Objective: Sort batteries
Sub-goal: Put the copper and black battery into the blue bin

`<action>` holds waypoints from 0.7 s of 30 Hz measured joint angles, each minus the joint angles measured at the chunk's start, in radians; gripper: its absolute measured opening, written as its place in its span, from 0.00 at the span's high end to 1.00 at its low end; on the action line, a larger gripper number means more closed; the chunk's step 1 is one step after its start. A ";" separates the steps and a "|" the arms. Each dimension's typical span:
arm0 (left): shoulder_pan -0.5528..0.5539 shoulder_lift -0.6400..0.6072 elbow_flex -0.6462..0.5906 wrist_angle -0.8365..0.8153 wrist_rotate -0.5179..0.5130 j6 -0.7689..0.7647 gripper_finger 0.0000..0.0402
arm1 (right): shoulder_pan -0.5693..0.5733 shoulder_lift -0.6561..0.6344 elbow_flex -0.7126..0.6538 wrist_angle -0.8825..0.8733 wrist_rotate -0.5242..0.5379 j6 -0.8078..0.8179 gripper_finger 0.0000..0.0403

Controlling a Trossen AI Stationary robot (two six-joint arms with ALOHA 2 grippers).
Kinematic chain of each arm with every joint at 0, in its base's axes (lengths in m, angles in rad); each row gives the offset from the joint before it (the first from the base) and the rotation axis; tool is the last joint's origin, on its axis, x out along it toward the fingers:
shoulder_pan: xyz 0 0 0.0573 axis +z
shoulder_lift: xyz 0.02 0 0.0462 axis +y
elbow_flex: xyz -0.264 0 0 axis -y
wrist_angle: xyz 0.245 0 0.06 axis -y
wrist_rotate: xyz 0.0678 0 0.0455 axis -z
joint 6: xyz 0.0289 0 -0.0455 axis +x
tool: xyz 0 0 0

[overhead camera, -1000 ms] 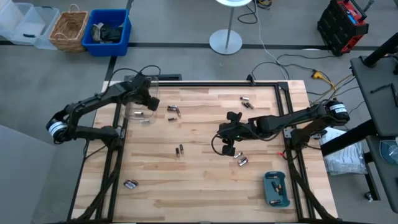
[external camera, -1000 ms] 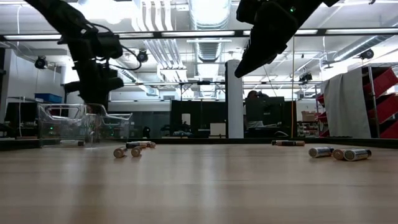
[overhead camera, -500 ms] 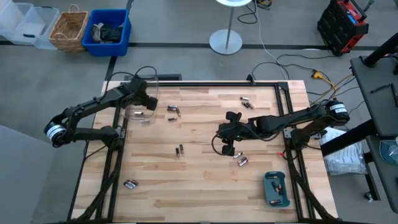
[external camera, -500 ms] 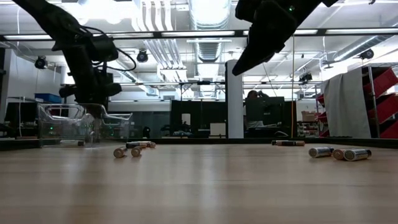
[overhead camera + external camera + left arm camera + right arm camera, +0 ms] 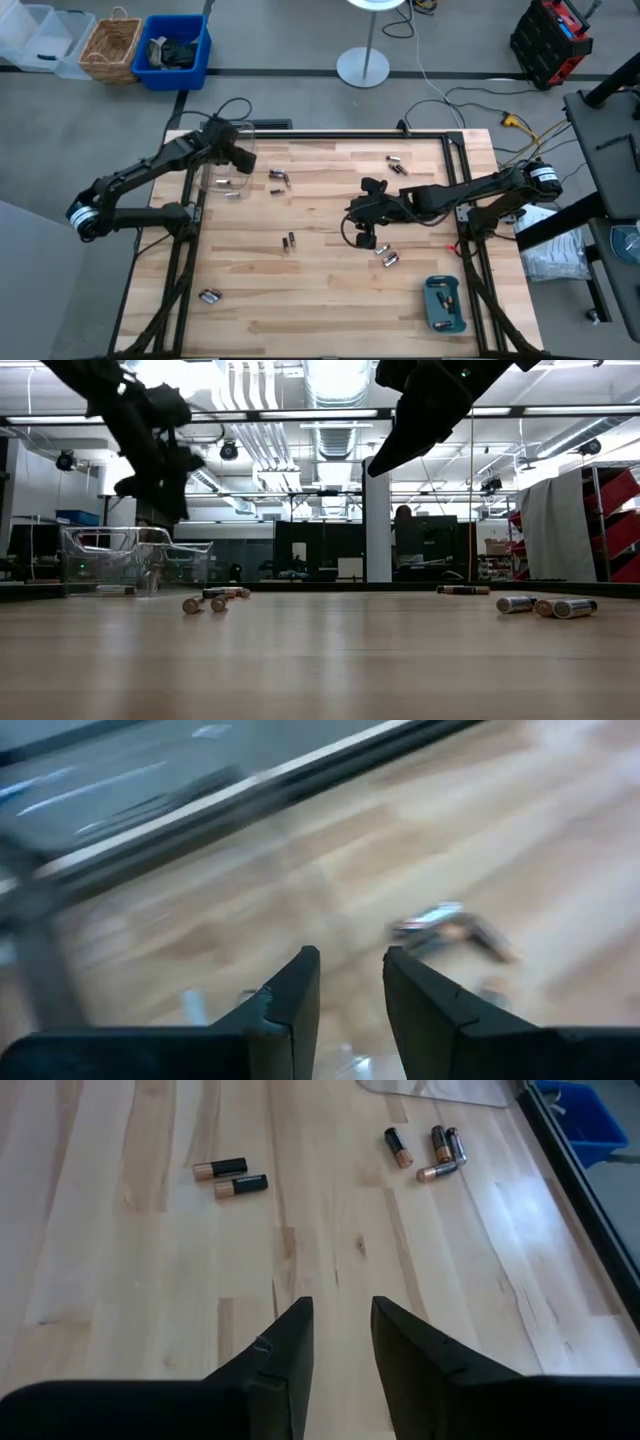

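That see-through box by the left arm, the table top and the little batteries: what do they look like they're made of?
The clear box looks like glossy transparent plastic: the table shows through its walls. The table top looks like pale wood, with joined strips and visible grain and a smooth matte finish. The batteries seem metal-cased, with shiny coppery ends and dark wrapped bodies; what the wrap is made of cannot be told.

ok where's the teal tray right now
In the high view the teal tray sits at the table's near right corner, below the right arm, with a pair of batteries up to its left.
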 joint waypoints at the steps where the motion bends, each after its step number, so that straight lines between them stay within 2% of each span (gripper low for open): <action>1: -0.031 -0.014 0.015 -0.013 0.005 -0.007 0.77 | 0.000 0.000 0.000 0.000 0.001 0.000 0.77; 4: -0.159 -0.068 0.037 -0.035 -0.012 -0.028 0.77 | 0.000 0.000 0.000 0.000 0.001 0.000 0.79; 6: -0.266 -0.102 0.039 -0.028 -0.071 -0.049 0.77 | 0.000 0.000 0.000 0.000 0.001 0.000 0.80; 12: -0.591 -0.184 0.038 -0.023 -0.381 -0.128 0.77 | 0.000 0.004 0.000 0.057 0.001 0.004 0.82; 16: -0.756 -0.203 0.038 -0.022 -0.548 -0.154 0.77 | 0.000 0.022 -0.001 0.069 0.001 0.013 0.83; 18: -0.813 -0.204 0.038 -0.021 -0.591 -0.157 0.77 | 0.000 0.025 -0.001 0.068 0.001 0.033 0.83; 21: -0.868 -0.204 0.037 -0.020 -0.597 -0.160 0.77 | 0.001 0.029 -0.002 0.068 0.001 0.056 0.82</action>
